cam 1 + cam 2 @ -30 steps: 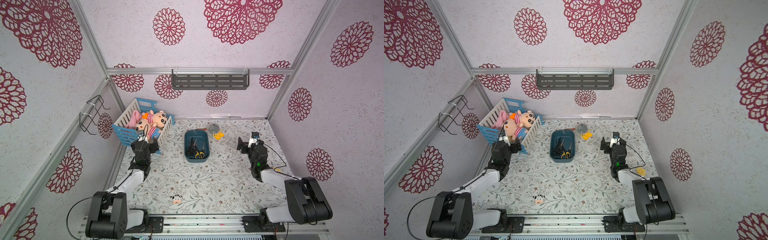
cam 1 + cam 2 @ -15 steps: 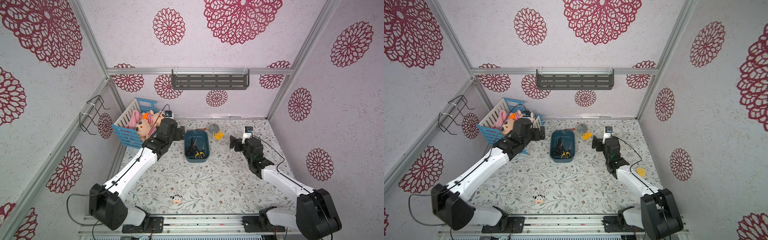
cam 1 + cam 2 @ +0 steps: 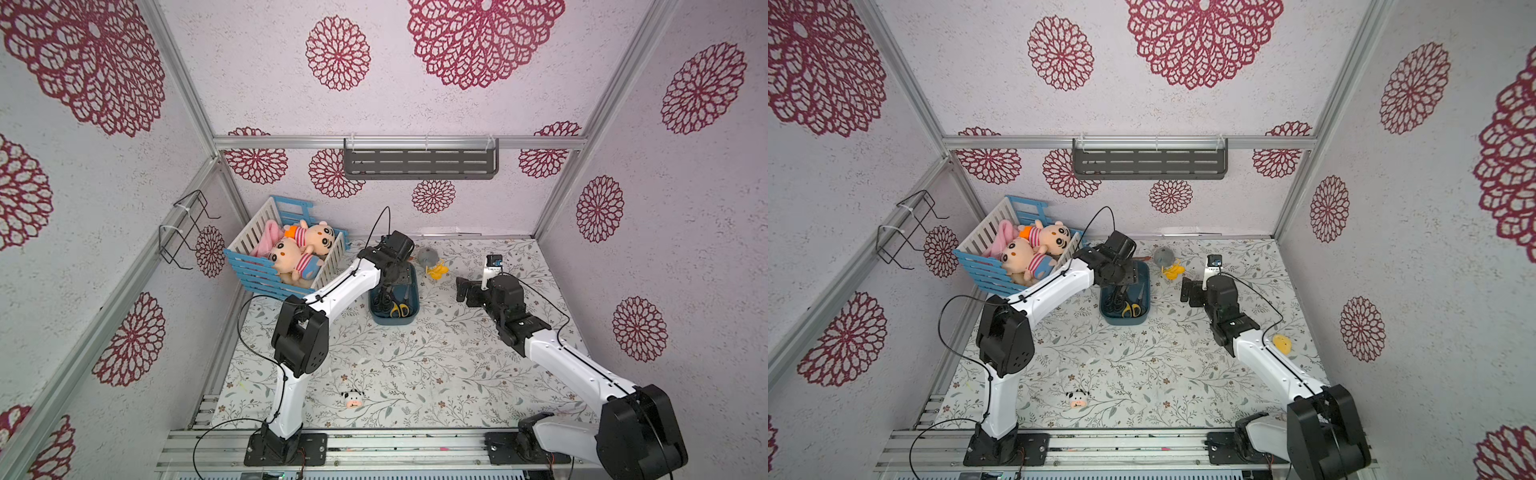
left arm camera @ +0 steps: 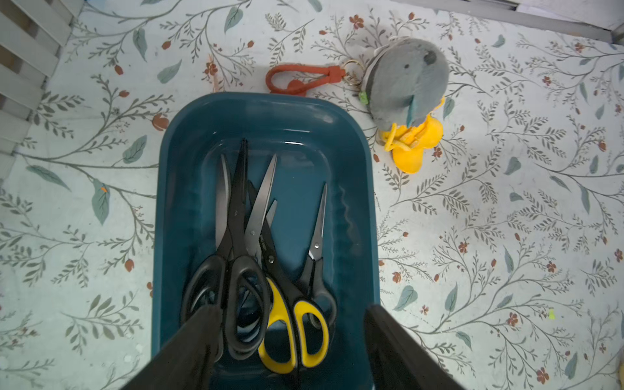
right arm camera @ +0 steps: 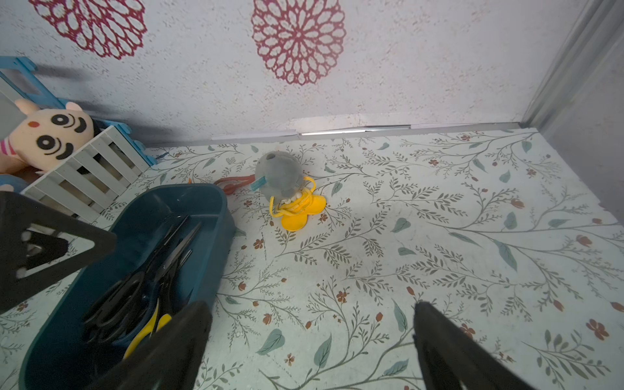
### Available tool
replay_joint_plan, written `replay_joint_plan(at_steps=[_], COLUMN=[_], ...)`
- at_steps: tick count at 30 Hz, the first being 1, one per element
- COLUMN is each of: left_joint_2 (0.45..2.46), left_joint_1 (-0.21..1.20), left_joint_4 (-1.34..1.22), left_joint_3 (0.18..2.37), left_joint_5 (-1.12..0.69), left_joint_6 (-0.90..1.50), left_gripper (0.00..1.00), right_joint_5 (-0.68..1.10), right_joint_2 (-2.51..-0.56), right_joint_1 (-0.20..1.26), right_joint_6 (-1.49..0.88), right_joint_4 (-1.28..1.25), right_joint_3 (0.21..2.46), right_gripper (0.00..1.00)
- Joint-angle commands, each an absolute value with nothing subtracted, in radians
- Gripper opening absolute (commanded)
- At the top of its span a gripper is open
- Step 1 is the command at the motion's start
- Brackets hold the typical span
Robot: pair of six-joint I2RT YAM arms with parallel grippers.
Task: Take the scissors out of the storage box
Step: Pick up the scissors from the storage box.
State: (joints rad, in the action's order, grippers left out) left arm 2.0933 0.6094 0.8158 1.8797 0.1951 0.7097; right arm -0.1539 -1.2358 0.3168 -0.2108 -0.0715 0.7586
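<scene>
**Buried Blades, Cropped Box**

In the left wrist view the scissors lie heaped in the storage box. The lower pairs show only slivers of blade and handle, and their number cannot be told. A finger of the left gripper covers part of the black handles, and the box's near end runs off the picture's edge. In both top views the left arm hides the box's far end, and the pairs are too small to separate. In the right wrist view a finger of the right gripper masks part of the yellow handles, and the plush doll is cropped.
</scene>
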Motion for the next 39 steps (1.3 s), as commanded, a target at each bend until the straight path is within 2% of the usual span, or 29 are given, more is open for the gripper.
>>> replay_joint_plan(at_steps=[1,10,29,39], left_joint_2=[2.102,2.091,2.182,2.238], left_joint_1=[0.600,0.578,0.541,0.542], left_joint_4=[0.878,0.814,0.745,0.706], left_joint_3=[1.876,1.773,1.738,1.716], left_joint_5=[0.184,0.175,0.138,0.102], left_joint_6=[0.763,0.783,0.744,0.731], left_gripper=[0.69,0.61,0.53,0.39], right_joint_5=[-0.137,-0.132,-0.147,-0.162], right_joint_2=[-1.213,-1.231,-1.249,-1.244], right_joint_1=[0.325,0.327,0.337,0.337], right_joint_6=[-0.235,-0.241,-0.245,-0.253], right_joint_4=[-0.071,-0.075,-0.074,-0.065], right_joint_3=[0.776,0.785,0.783,0.780], right_gripper=[0.99,0.99,0.99,0.99])
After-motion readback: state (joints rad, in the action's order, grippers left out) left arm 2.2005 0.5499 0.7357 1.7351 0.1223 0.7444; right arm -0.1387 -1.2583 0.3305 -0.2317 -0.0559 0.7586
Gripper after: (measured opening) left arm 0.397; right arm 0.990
